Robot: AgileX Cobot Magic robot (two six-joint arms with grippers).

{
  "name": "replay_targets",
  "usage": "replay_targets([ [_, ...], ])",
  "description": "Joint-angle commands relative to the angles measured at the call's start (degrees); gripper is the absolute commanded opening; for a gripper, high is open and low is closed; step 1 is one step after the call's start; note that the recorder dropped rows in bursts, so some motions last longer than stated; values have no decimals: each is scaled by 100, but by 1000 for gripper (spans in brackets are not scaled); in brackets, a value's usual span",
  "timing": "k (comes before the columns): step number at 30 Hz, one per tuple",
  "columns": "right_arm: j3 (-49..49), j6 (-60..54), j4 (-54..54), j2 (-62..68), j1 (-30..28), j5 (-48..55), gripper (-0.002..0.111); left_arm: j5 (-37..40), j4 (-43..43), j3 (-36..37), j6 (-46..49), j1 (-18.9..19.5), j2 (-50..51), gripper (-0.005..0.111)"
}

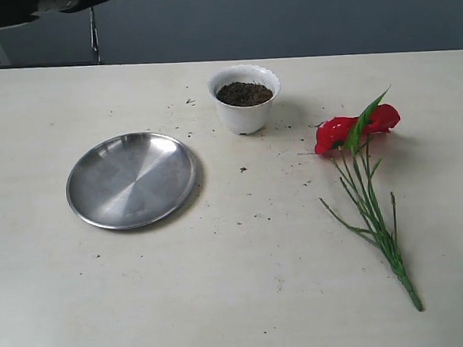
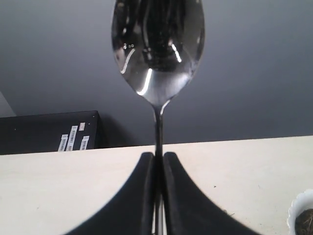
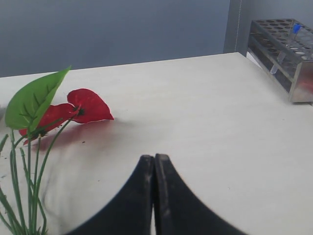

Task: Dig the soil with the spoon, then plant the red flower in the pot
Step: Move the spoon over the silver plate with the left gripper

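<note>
Left gripper (image 2: 157, 155): black fingers (image 2: 139, 196) clamped on the thin handle of the spoon (image 2: 157, 49). Handle straight out between the fingertips, in line with the claw; oval bowl at the outer end, seen against the grey wall. Beyond it, a black box with white labels (image 2: 49, 132) at the far table edge, and a scalloped bit of the pot's rim at the corner of the left wrist view.

Right gripper (image 3: 154, 157): fingers pressed together, gripping nothing, above bare table (image 1: 239, 299) and clear of the stems. To one side of it the red flower (image 3: 88, 105); farther off, a metal tube rack (image 3: 288, 54) at the table edge.

Exterior view, part of the left arm in frame at the top left:
- Pot (image 1: 244, 119), upright, far centre, filled with soil (image 1: 244, 93).
- Steel plate (image 1: 131, 180), left of the pot and nearer, apart from it.
- Red flower, flat on the table right of the pot and apart from it; long axis near to far, red petals and leaf at the far end, bound stem base at the near end, slightly further right.
- Dark crumbs (image 1: 243, 170) scattered on the table around the pot, between plate and flower.
</note>
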Motion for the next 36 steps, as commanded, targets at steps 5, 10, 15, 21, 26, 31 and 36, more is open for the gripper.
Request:
replay_targets([
  [5, 13, -3, 4, -21, -24, -28, -1, 240, 42, -38, 364, 126, -54, 0],
  [10, 13, -3, 4, -21, -24, -28, -1, 126, 42, -38, 599, 126, -54, 0],
  [15, 13, -3, 4, -21, -24, -28, -1, -15, 375, -38, 82, 140, -54, 0],
  [21, 13, -3, 4, -21, -24, -28, -1, 308, 2435, 74, -2041, 140, -54, 0],
  [26, 13, -3, 4, -21, -24, -28, -1, 241, 2692, 295, -2359, 179, -54, 0],
  [31, 13, -3, 4, -21, -24, -28, -1, -22, 2962, 295, -2359, 179, -54, 0],
  [36, 13, -3, 4, -21, -24, -28, -1, -135, 2916, 295, -2359, 187, -54, 0],
])
